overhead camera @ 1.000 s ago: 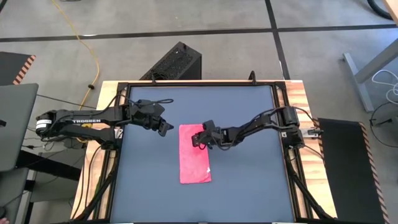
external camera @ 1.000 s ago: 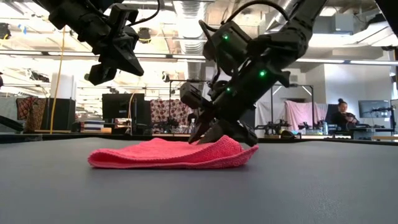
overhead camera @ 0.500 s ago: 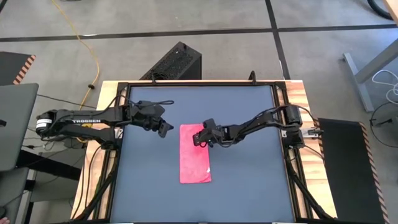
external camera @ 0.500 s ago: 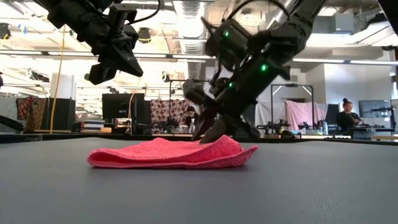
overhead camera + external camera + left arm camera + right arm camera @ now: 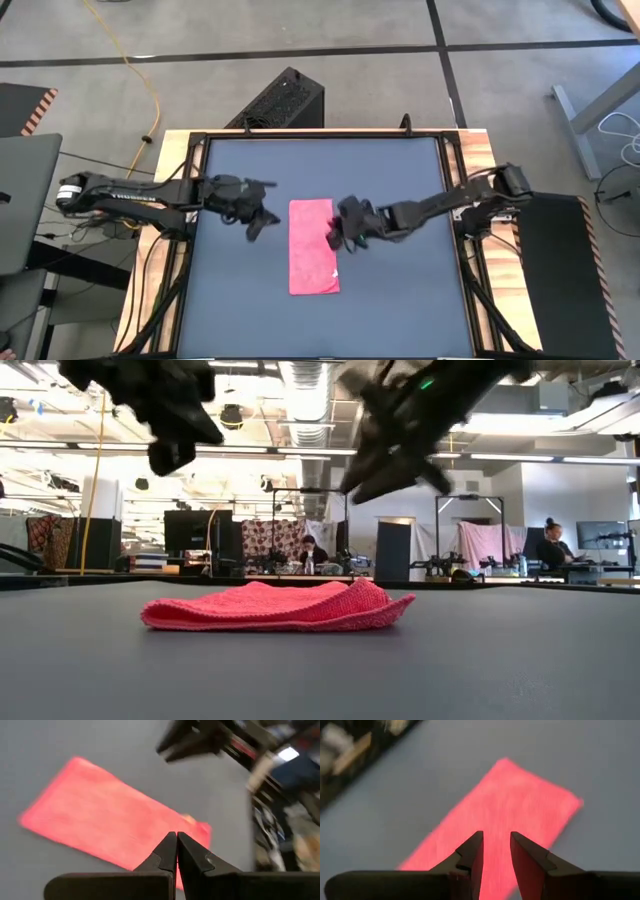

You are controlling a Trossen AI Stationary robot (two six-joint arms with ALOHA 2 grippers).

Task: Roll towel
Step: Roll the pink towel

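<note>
From above, the right gripper [image 5: 343, 232] has been drawn off the towel [image 5: 313, 246], mid-frame on the mat [image 5: 400, 290]; rolling is judged not begun. The low view alone shows both grippers lifted clear. In the wrist views, the left gripper [image 5: 176, 849] is pinched shut, the right's jaws slightly parted, empty.

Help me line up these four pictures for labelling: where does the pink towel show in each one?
High view: the towel lies mid-table, between the two arms.
Low view: the towel lies flat, centre foreground.
Left wrist view: it sits beyond the left gripper, which is shut.
Right wrist view: it sits beyond the right gripper, which is open.
Shared landmark: the dark grey mat.
</note>
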